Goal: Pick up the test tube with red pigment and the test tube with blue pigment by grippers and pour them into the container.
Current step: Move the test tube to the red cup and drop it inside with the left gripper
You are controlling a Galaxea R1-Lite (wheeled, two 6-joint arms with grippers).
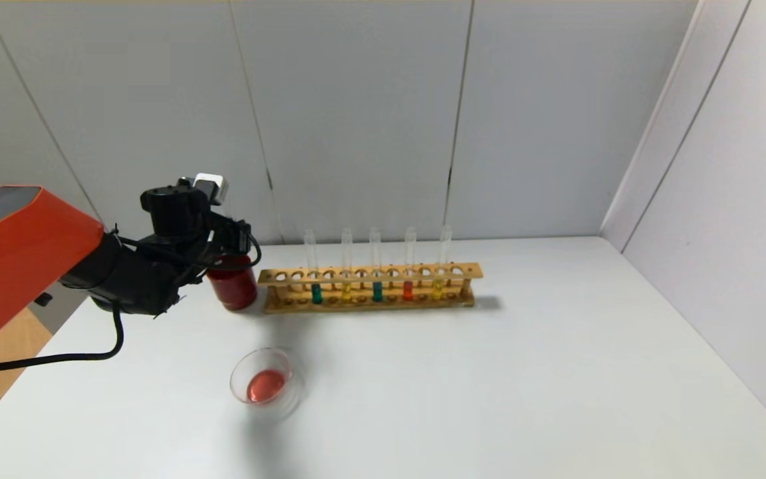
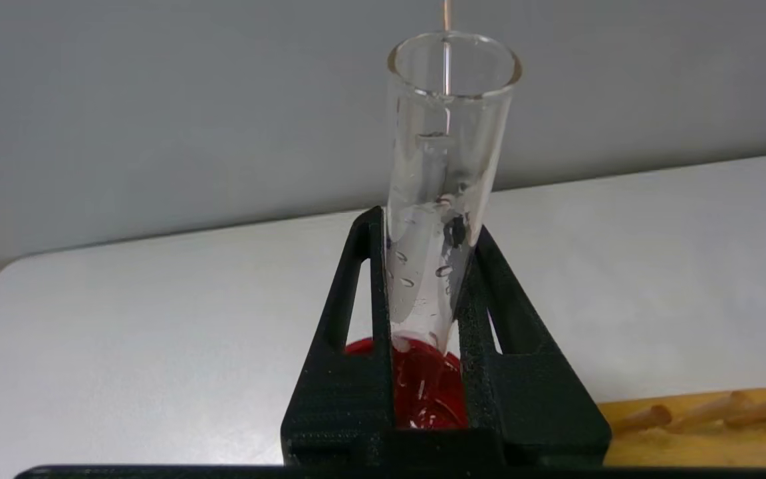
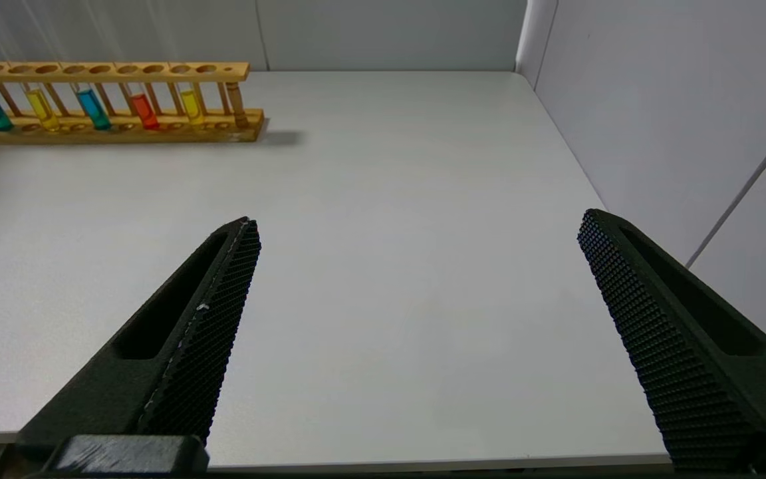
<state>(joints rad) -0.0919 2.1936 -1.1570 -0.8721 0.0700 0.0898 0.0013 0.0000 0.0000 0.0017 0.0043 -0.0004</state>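
My left gripper (image 2: 431,293) is clamped on a thin clear glass test tube (image 2: 443,186) that looks emptied, only droplets clinging inside, and directly beneath my fingers sits the dark red cup (image 2: 426,386), so I judge this tube is being dropped off there. The low round clear glass dish (image 1: 266,384) with red liquid pooled in it lies on the white table (image 1: 522,372) nearer to me than the left gripper and a little to its right. Further to its right stands the wooden rack (image 1: 370,287), where the test tube with orange-red liquid (image 1: 408,273) and the nearer test tube with teal-blue liquid (image 1: 316,274) stand upright among yellow ones, with a second teal tube (image 1: 376,273) between them. My right gripper (image 3: 416,266) hangs spread wide over bare table, the rack well off to its left and ahead. These tubes are light, rigid, smooth and brittle; wet glass will slide between hard pads, so I would take hold on the bare upper glass above the rack's top rail, squarely across the tube, with just enough squeeze to stop slipping and no more, since a thin wall could crack under a hard pinch.
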